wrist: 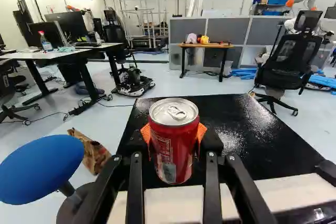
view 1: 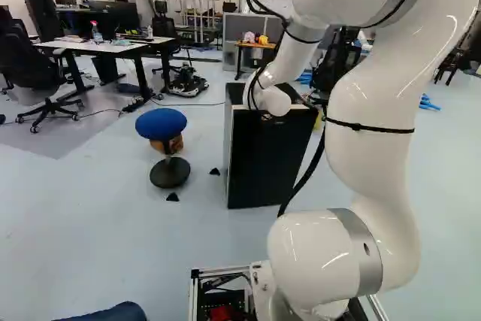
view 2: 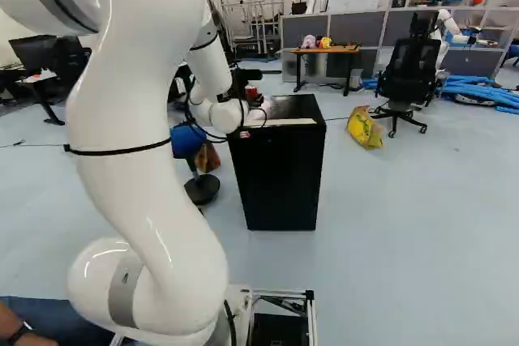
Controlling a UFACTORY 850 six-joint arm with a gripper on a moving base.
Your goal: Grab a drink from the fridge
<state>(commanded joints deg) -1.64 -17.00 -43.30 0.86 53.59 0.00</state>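
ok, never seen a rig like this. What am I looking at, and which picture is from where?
It's one white, jointed robot arm with a black two-finger gripper. Both base views show the same scene from behind the arm, one from its left, one from its right; the wrist view looks along the gripper. Held between its orange pads is a red metal drink can with a silver lid. It is over the top of a black, box-shaped fridge; whether its bottom touches that surface, I can't tell.

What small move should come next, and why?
Probably a slight straight lift: the tool's orange pads touch the red can from both sides, above the black cabinet's top, so rising first would likely avoid scraping it.
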